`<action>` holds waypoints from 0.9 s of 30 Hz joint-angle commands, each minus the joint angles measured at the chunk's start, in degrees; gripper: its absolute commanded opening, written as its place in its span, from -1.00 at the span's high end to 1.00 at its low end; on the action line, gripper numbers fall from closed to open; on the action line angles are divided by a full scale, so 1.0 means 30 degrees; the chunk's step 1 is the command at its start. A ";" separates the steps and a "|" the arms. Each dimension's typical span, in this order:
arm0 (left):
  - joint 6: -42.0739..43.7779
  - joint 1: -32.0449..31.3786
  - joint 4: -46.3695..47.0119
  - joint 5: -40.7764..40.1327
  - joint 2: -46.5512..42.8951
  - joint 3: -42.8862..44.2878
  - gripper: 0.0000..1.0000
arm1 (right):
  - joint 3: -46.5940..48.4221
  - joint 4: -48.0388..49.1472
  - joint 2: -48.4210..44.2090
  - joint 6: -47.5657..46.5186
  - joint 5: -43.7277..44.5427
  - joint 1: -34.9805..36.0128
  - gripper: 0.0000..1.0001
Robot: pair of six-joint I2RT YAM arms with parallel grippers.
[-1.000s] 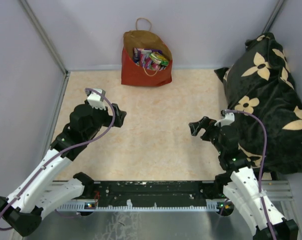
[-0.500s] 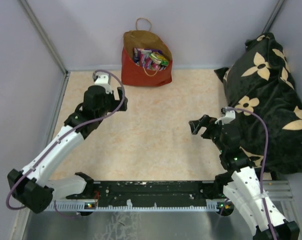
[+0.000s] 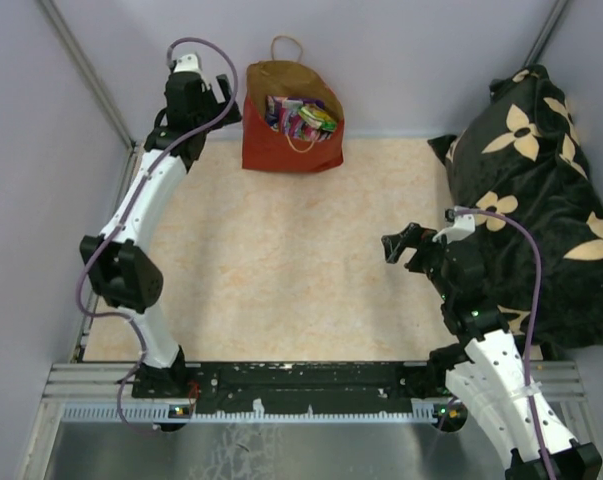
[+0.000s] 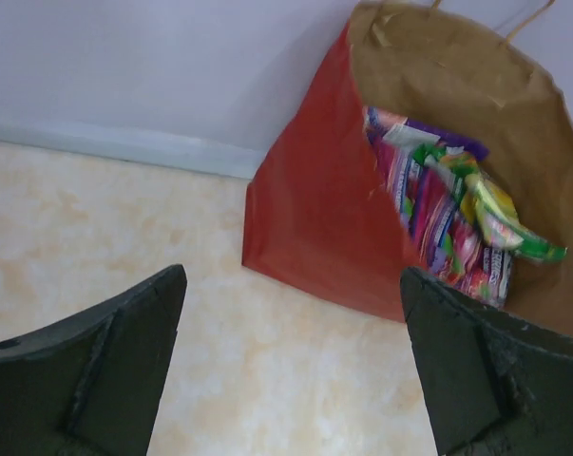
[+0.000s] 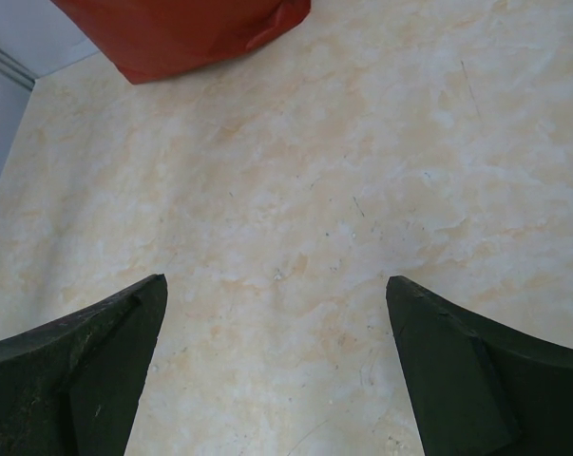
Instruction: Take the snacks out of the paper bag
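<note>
Nothing unpacked yet: the snacks (image 3: 301,117) I can see all sit inside the paper bag (image 3: 289,150).
The bag stands at the far wall, mouth open. My left gripper (image 3: 228,98) hovers just left of it, fingers wide apart, empty; the right gripper (image 3: 394,252), equally spread, hangs over the table (image 3: 301,270) at near right. Every packet remains to lift out.

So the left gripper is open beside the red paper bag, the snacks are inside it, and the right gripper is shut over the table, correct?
No. The right gripper is open, fingers wide apart over the table, as the right wrist view shows. The rest holds: left gripper open beside the red paper bag, snacks inside it.
</note>
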 commanded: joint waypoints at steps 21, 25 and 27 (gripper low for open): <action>0.1870 -0.1558 1.0564 -0.1586 0.6517 0.2739 -0.97 | 0.0031 -0.1324 -0.0731 -0.0213 0.0646 0.0040 -0.98; 0.1849 -0.1713 1.1215 -0.2246 0.6169 0.2603 -0.97 | -0.0019 -0.1180 -0.0502 -0.0109 0.0531 0.0044 -0.98; 0.3399 -0.2065 0.9763 -0.3321 0.7528 0.4927 -0.98 | -0.0019 -0.1146 -0.0386 -0.0085 0.0505 0.0051 -0.98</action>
